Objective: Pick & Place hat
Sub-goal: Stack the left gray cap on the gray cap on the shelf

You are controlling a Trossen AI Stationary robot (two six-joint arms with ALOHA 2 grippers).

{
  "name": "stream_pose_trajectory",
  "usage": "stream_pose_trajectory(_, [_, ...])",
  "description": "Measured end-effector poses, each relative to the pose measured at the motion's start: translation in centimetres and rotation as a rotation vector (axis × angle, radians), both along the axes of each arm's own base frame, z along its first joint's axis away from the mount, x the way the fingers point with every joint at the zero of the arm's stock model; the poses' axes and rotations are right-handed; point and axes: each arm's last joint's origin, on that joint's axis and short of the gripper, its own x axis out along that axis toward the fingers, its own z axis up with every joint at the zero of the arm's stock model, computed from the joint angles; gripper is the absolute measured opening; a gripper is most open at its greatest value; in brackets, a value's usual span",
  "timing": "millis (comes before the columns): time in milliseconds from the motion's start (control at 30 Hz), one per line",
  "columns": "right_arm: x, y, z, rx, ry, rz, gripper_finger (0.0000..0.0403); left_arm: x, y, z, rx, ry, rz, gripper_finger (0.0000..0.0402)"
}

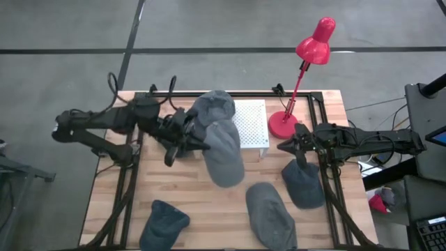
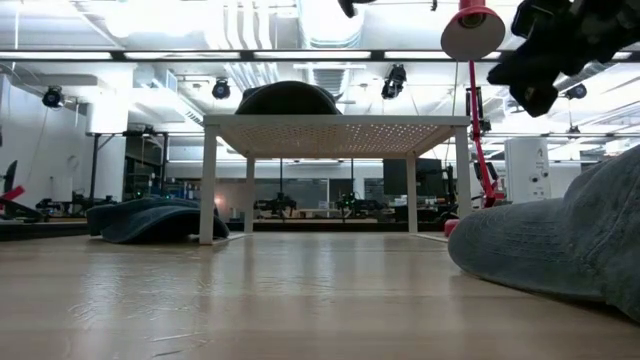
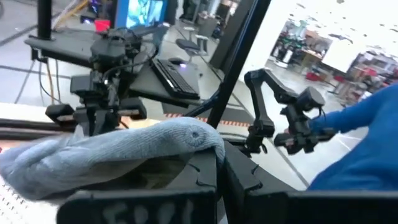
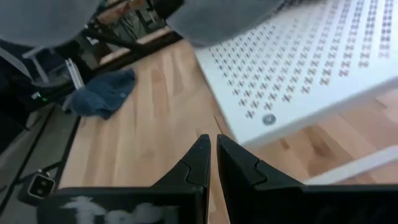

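Left claw: my left gripper [image 1: 189, 141] is clenched on a grey knit hat [image 1: 221, 150], holding it in the air beside the left edge of the white perforated stand [image 1: 252, 125]; the pinched fold shows at my fingers in the left wrist view [image 3: 155, 146].

Hat's place: most of the hat hangs down toward the near side of the table, its lower end above bare wood [image 1: 181, 188]. A second grey hat [image 1: 213, 106] already sits on the stand's far left corner.

Right claw: my right gripper [image 1: 296, 145] is pinched shut on nothing, hovering just right of the stand, near the base of the red desk lamp [image 1: 282, 125].

Other hats: three more lie along the near side, a dark blue one [image 1: 164, 223] at left, a grey one [image 1: 270, 215] in the middle, and a darker grey one [image 1: 302, 184] at right.

Risk: I judge the grip thin, only a fold of soft knit, so a quick swing could let the hat slip. The drooping end could also catch the stand's edge or drag the hat already placed.

Hidden: I cannot tell how much fabric my fingers hold. The low view cuts my left gripper off.
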Motion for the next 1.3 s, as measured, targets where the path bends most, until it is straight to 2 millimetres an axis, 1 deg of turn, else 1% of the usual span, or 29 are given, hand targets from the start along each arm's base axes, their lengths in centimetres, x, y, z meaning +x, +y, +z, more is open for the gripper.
stream_pose_trajectory(133, [0.1, 0.0, 0.4, -0.001, -0.038, 0.000, 0.0027, 0.2, 1.2, -0.8, 0.015, 0.018, -0.033, 0.0000])
stream_pose_trajectory(300, [0.2, 0.0, 0.6, 0.011, -0.071, -0.004, 0.0027, 0.3, 1.8, -1.3, 0.041, 0.018, -0.072, 0.0000])
stream_pose_trajectory(567, [0.5, 0.0, 1.2, 0.011, -0.134, -0.003, 0.0027, 0.3, 2.0, -1.4, 0.159, -0.029, -0.089, 0.0000])
stream_pose_trajectory(733, [1.0, 0.0, 1.2, 0.041, -0.144, -0.012, 0.0027, 0.3, 3.1, -1.1, 0.236, -0.084, -0.062, 0.0000])
stream_pose_trajectory(867, [1.4, 0.0, 1.1, 0.134, -0.139, -0.037, 0.0027, 0.0, 4.7, -0.8, 0.257, -0.124, -0.088, 0.0000])
stream_pose_trajectory(967, [1.7, 0.0, 0.9, 0.168, -0.119, -0.046, 0.0027, -0.4, 6.3, -0.8, 0.250, -0.129, -0.108, 0.0000])
stream_pose_trajectory(1167, [2.1, 0.0, 0.5, 0.180, -0.094, -0.052, 0.0027, -1.9, 9.7, -0.6, 0.262, -0.175, -0.213, 0.0000])
stream_pose_trajectory(1300, [2.2, 0.0, 0.4, 0.206, -0.086, -0.062, 0.0027, -2.8, 11.3, -0.5, 0.287, -0.205, -0.257, 0.0000])
